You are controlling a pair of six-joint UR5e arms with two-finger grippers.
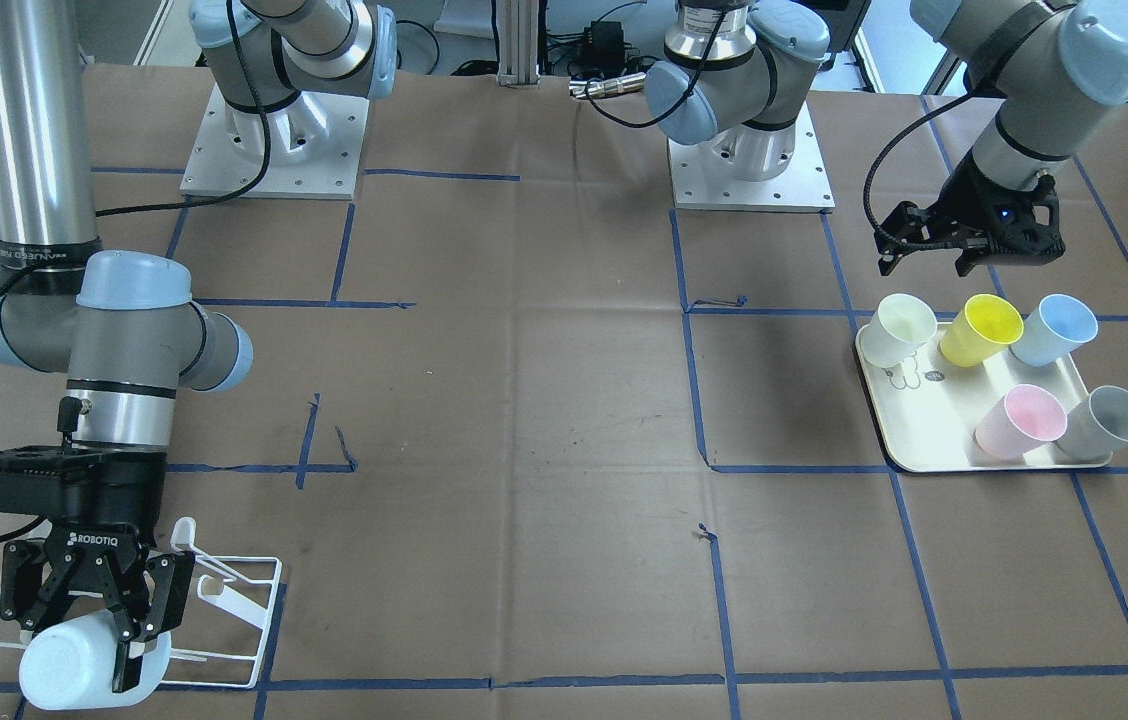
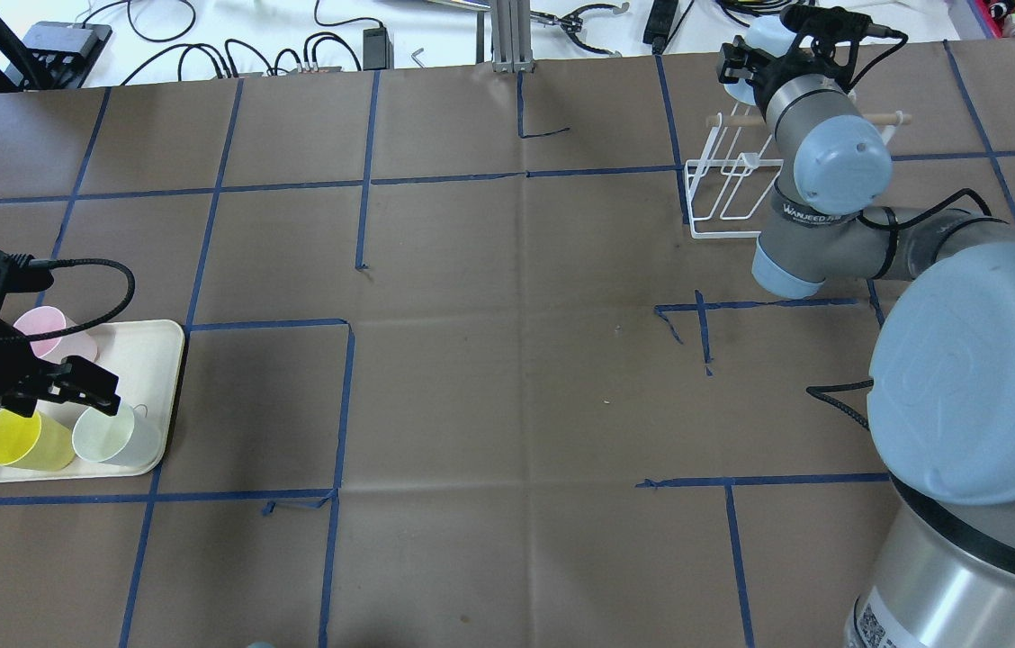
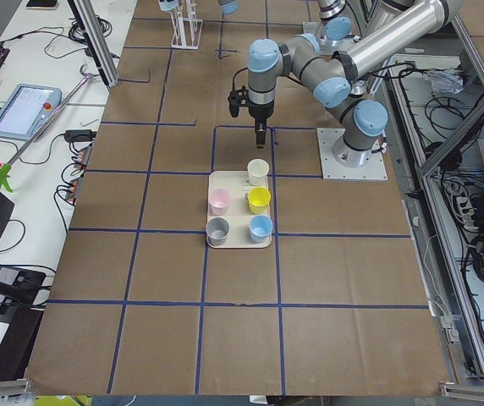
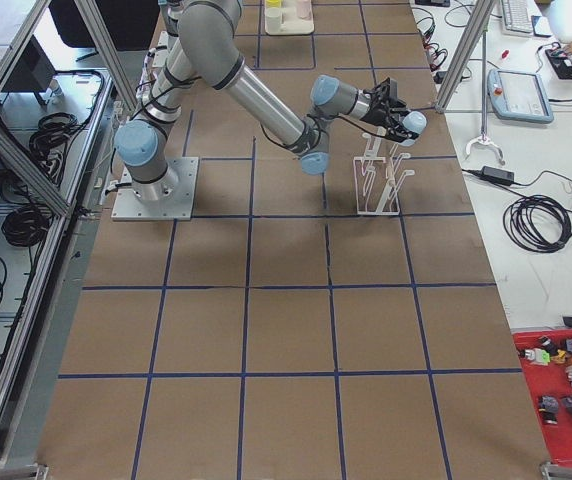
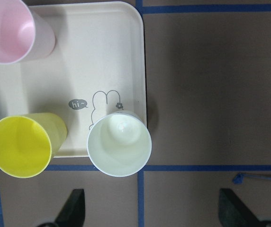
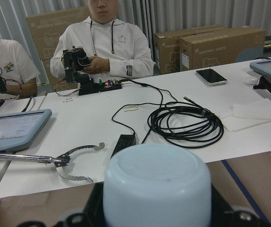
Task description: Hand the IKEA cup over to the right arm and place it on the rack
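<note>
1. Our right gripper (image 1: 84, 635) pinches the white cup (image 1: 64, 672), which sits tilted over the outer edge of the rack (image 1: 259, 610).
2. We judge the step to be seating it on a prong (image 1: 186, 535), so we should bring the mouth squarely over one prong and lower slowly.
3. We should part the fingers only once the cup hangs by itself, because the wire rack looks light and could shift.
4. Our left gripper (image 1: 927, 250) hovers spread and empty above the tray (image 1: 909, 440), well apart.

Rack right, tray left
You've got the rack (image 2: 728, 191) at the bench's (image 1: 544, 400) far right corner; five cups (image 1: 1019, 420) stand on the tray (image 1: 924, 420), way over left.
</note>
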